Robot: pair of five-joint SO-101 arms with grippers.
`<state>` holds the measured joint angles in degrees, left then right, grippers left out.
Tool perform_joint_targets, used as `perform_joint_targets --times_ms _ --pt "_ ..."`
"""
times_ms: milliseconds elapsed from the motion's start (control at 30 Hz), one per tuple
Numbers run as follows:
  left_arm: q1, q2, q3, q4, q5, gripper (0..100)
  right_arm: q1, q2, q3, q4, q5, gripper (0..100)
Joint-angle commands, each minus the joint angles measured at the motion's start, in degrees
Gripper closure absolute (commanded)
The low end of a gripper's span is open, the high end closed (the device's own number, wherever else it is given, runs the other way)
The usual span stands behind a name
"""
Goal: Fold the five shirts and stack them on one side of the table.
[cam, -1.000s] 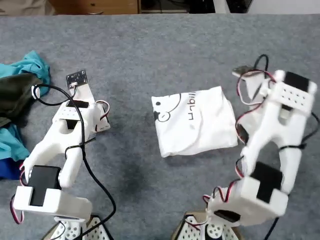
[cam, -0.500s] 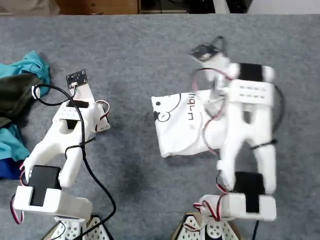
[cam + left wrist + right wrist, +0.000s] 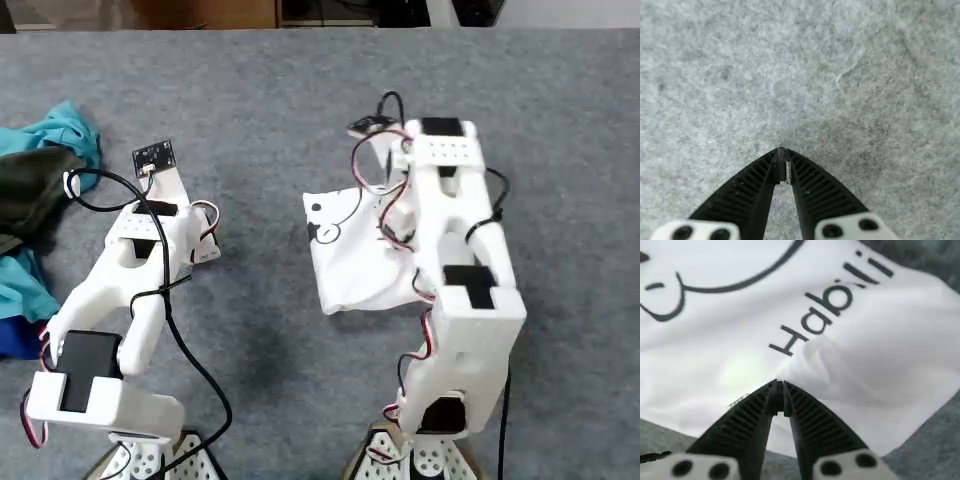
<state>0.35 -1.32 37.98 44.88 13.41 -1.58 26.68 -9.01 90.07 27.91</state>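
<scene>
A folded white shirt (image 3: 352, 262) with a dark line drawing and lettering lies mid-table. My right arm (image 3: 447, 200) stretches over its right half. In the right wrist view my right gripper (image 3: 779, 391) is shut, its tips just above the white shirt (image 3: 740, 355) near the lettering and a small wrinkle. My left arm (image 3: 140, 250) rests on the left of the table. Its gripper (image 3: 781, 164) is shut over bare grey felt, with nothing between the fingers. A loose pile at the left edge holds a teal shirt (image 3: 62, 130), a dark green shirt (image 3: 28, 185) and a blue one (image 3: 14, 338).
The grey felt table (image 3: 250, 90) runs bare along the back and to the right of the white shirt. Black cables loop from both arms. Wooden furniture (image 3: 190, 12) stands behind the far edge.
My right arm has swung left from beside the white shirt's right edge to a spot over the shirt. The left arm and the shirt pile have kept still.
</scene>
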Motion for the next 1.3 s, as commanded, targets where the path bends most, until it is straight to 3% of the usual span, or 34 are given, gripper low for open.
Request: perform_joint_targets --times_ms 0,233,567,667,767,967,1100,1267 --pt "-0.09 -2.15 -0.44 -0.18 -0.44 98 3.91 -0.13 -4.88 5.71 -0.35 99.6" --pt "-0.09 -2.15 -0.44 -0.26 -0.44 98 9.98 -3.38 -1.54 11.16 3.16 99.6" --pt "-0.09 -2.15 -0.44 -0.26 -0.44 98 21.58 -19.03 14.81 5.01 10.9 99.6" --pt "-0.09 -2.15 -0.44 -0.35 -0.44 98 18.86 -23.78 14.11 3.16 10.2 99.6" --pt "0.0 -2.15 -0.44 -0.35 -0.44 98 12.79 -26.68 10.95 -0.26 4.4 99.6" --pt "0.0 -2.15 -0.44 -0.35 -0.44 98 3.47 -22.29 6.29 -6.51 -1.41 99.5" --pt "-0.09 -2.15 -0.44 -0.26 -0.44 98 3.91 -14.55 6.11 -7.56 -1.49 99.5" --pt "-0.09 -2.15 -0.44 -0.26 -0.44 98 10.15 -9.1 5.41 -3.25 -1.14 99.5"
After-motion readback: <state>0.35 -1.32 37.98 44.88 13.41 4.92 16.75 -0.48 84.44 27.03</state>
